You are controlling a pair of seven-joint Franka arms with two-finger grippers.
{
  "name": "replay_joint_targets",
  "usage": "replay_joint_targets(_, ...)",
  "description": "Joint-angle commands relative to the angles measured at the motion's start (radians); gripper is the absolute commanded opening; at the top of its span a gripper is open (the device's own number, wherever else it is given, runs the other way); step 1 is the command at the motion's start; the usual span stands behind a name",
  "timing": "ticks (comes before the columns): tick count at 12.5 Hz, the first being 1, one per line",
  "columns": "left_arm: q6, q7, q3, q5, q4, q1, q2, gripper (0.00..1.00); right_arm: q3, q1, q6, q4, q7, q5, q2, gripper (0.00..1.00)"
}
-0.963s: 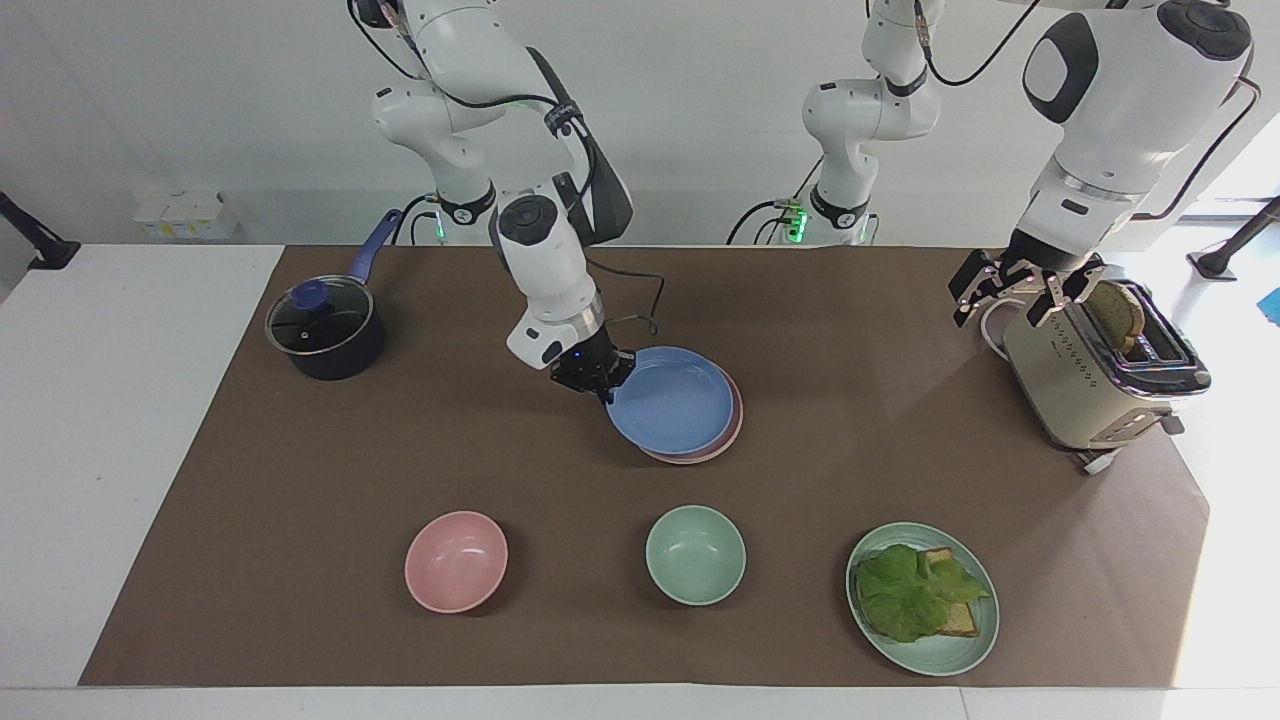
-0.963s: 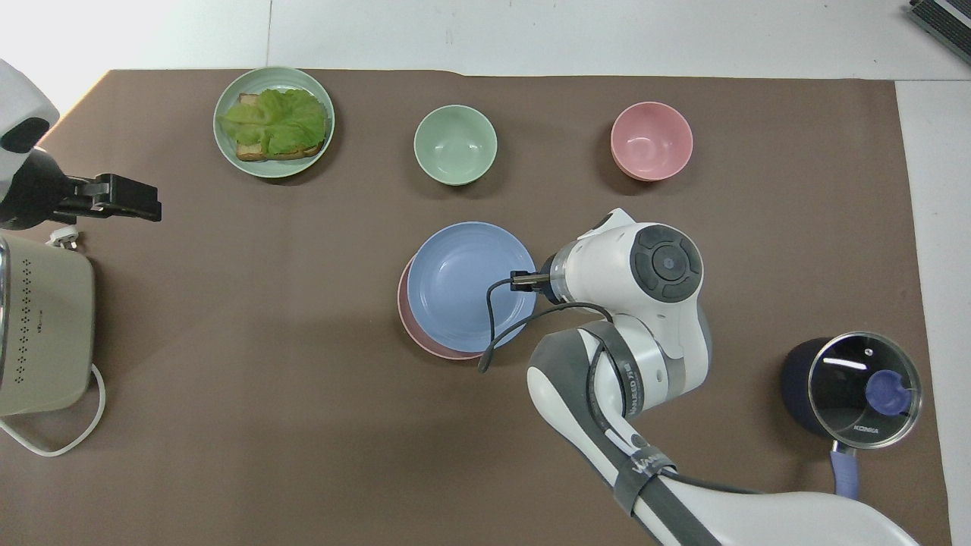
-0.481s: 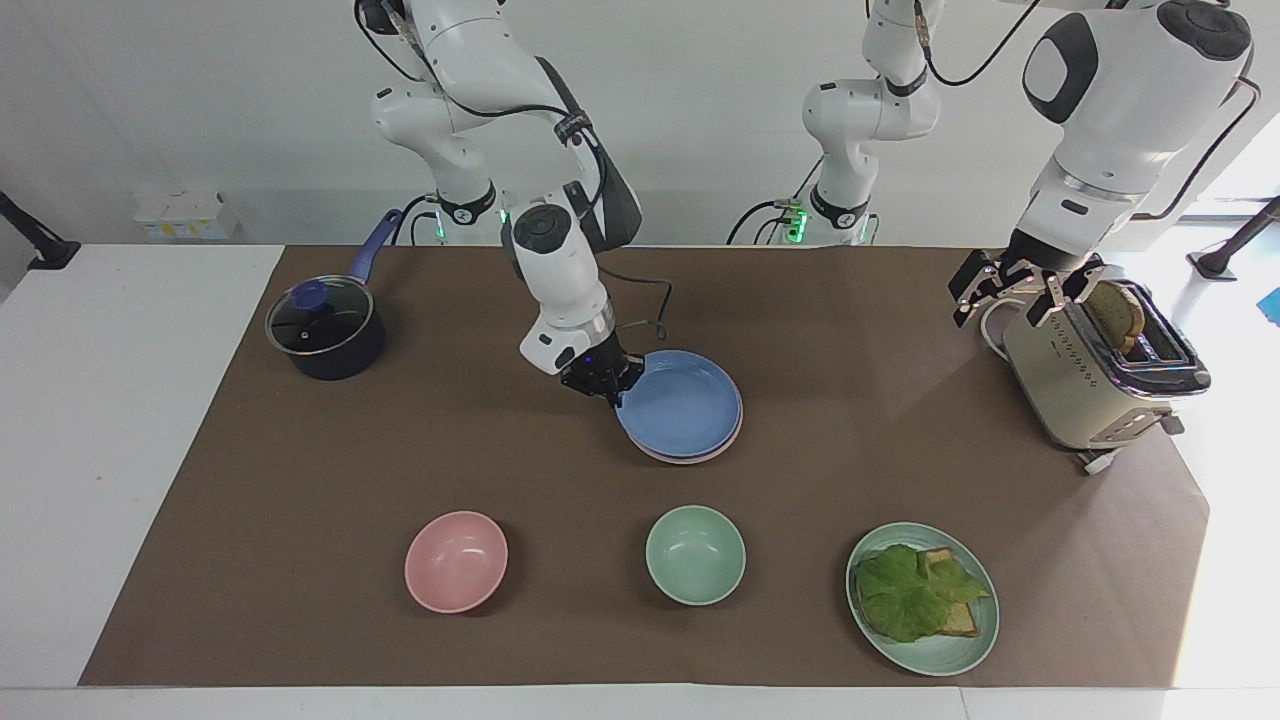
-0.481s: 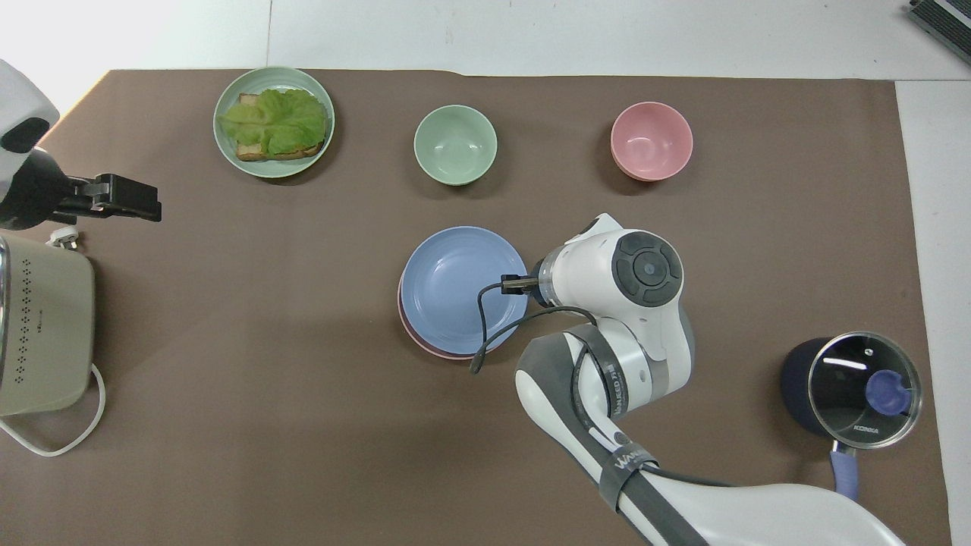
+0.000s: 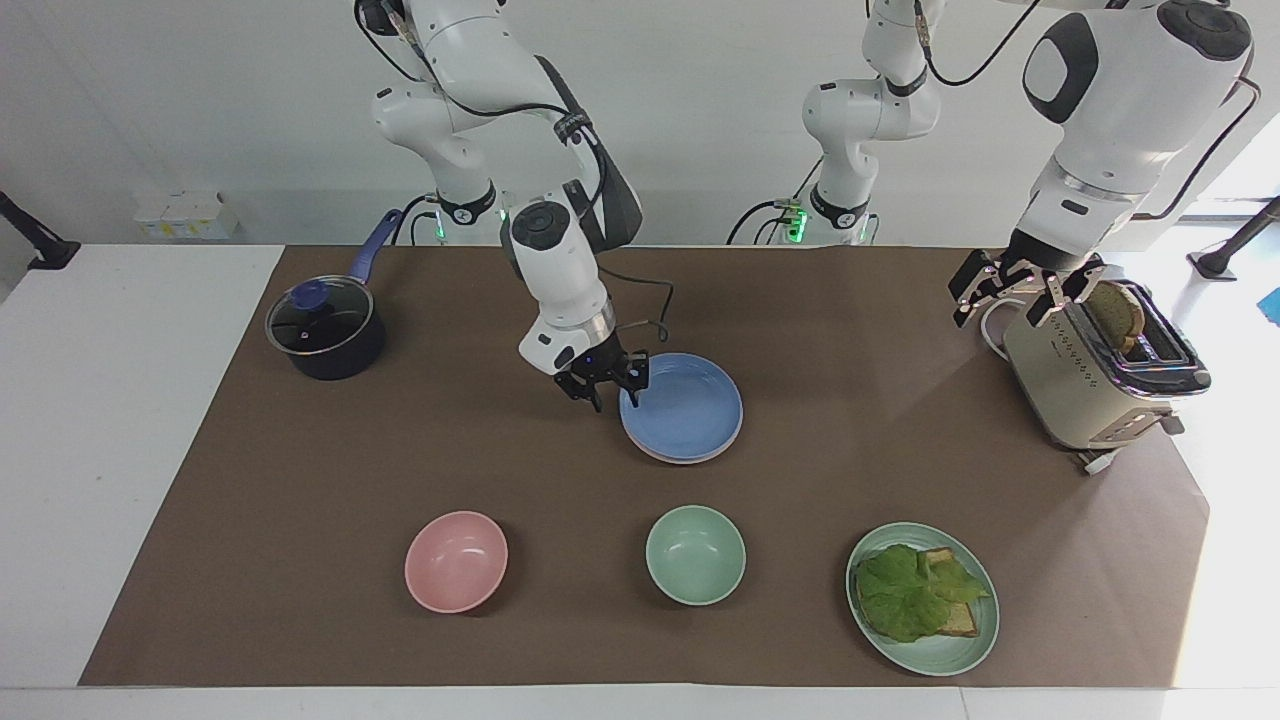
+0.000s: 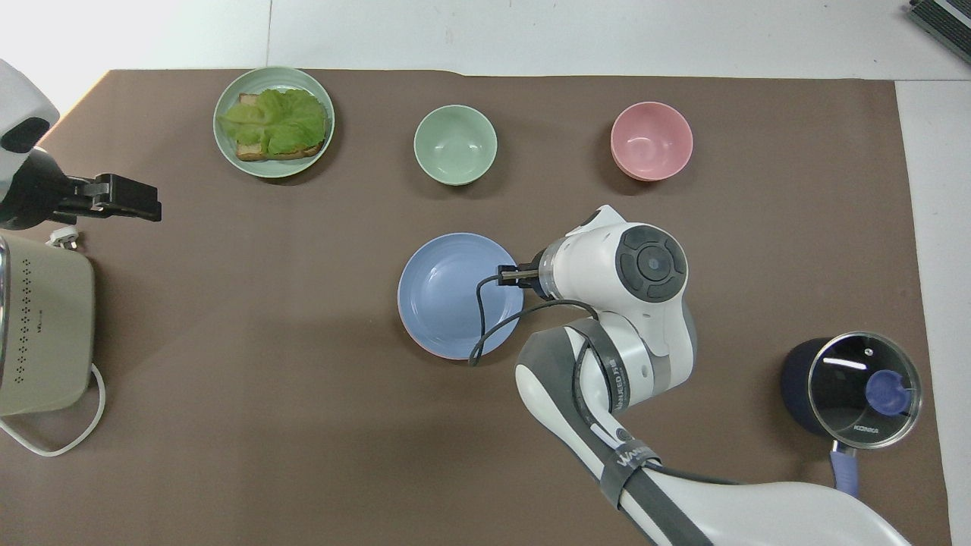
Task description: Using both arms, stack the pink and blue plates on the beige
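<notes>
Releasing the blue plate [image 5: 683, 407] onto the pink plate [image 5: 690, 458] so it nests flat, I see right claw [image 5: 610, 388] spread at its rim, while left claw [image 5: 1010, 296] waits spread over the toaster [image 5: 1085, 385].

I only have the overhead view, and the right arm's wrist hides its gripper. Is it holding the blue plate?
Observer: No. The facing view shows the right gripper with its fingers open at the blue plate's rim.
Operator: Does the blue plate lie flat?
Observer: Yes. From the facing view it sits level on the pink plate, of which only a thin rim shows.
Operator: My view cuts off the toaster. Is anything in it?
Observer: A bread slice stands in the toaster's slot.
</notes>
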Motion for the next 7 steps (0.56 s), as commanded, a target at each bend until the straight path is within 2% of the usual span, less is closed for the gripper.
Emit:
replay_joint_targets(1, -0.016, 0.004, -0.006, 0.006, 0.002, 0.010, -0.008, 1.00, -0.013, -0.036, -0.002, 0.030, 0.006, 0.005, -0.004, 1.00)
replay_joint_targets(4, -0.016, 0.004, -0.006, 0.006, 0.002, 0.010, -0.008, 1.00, -0.013, -0.150, -0.020, 0.033, -0.001, -0.076, -0.061, 1.00)
replay_joint_targets(7, -0.016, 0.004, -0.006, 0.006, 0.002, 0.010, -0.008, 1.00, -0.013, -0.244, -0.163, 0.094, 0.001, -0.184, -0.104, 1.00)
